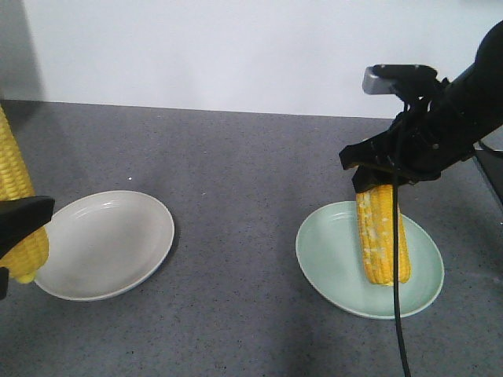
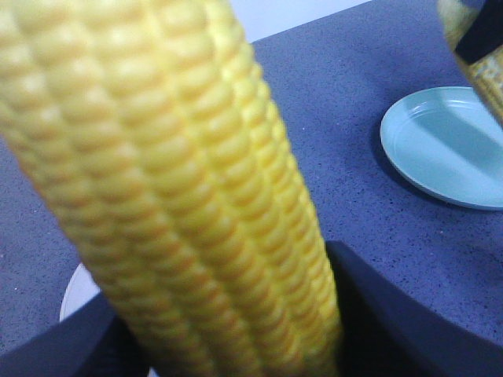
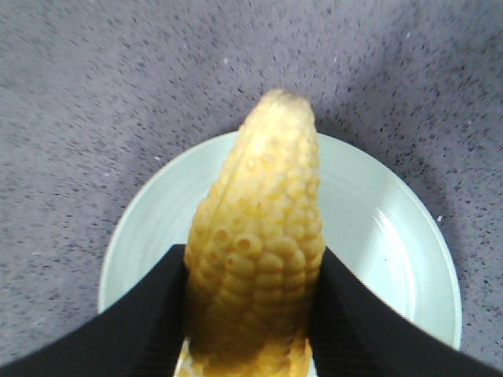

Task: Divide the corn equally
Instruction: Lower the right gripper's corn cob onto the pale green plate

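My left gripper is shut on a yellow corn cob that stands upright at the far left edge, beside the pale grey plate. In the left wrist view this cob fills the frame between the dark fingers. My right gripper is shut on the top of a second corn cob with pale whitish patches. This cob hangs tilted, with its lower end on or just over the light green plate. In the right wrist view its tip points out over the green plate.
The plates sit on a dark grey speckled tabletop with a white wall behind. A black cable hangs from the right arm across the green plate to the front edge. The grey plate holds nothing.
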You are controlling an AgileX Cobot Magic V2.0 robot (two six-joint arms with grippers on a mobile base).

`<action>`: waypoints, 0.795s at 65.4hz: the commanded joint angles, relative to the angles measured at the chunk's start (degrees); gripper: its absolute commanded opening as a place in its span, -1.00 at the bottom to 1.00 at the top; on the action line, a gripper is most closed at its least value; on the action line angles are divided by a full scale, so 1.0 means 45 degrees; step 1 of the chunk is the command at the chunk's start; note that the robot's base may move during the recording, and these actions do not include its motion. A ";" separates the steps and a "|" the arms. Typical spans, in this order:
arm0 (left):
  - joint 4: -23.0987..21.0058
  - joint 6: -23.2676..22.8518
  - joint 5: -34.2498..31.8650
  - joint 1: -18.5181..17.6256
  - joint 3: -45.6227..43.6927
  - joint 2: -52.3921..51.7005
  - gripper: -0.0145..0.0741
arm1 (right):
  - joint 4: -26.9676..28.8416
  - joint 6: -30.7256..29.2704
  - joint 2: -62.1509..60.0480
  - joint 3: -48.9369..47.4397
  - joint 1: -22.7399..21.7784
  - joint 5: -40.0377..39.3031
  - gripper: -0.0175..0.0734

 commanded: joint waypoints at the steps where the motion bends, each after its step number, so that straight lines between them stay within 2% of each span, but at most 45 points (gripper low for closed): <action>1: 0.0080 0.0006 -0.1005 -0.0058 -0.0340 -0.0064 0.01 | -0.0226 -0.0037 0.0091 -0.0445 -0.0027 -0.0467 -0.12; 33: 0.0080 0.0007 -0.1004 -0.0058 -0.0340 -0.0064 0.01 | -0.0594 0.0165 0.1720 -0.0434 -0.0027 -0.0681 -0.07; 41: 0.0080 0.0007 -0.1019 -0.0058 -0.0340 -0.0064 0.01 | -0.0592 0.0259 0.1788 -0.0434 -0.0027 -0.0681 0.04; 52: 0.0080 0.0007 -0.1031 -0.0058 -0.0340 -0.0064 0.01 | -0.0667 0.0236 0.1788 -0.0434 -0.0027 -0.0714 0.29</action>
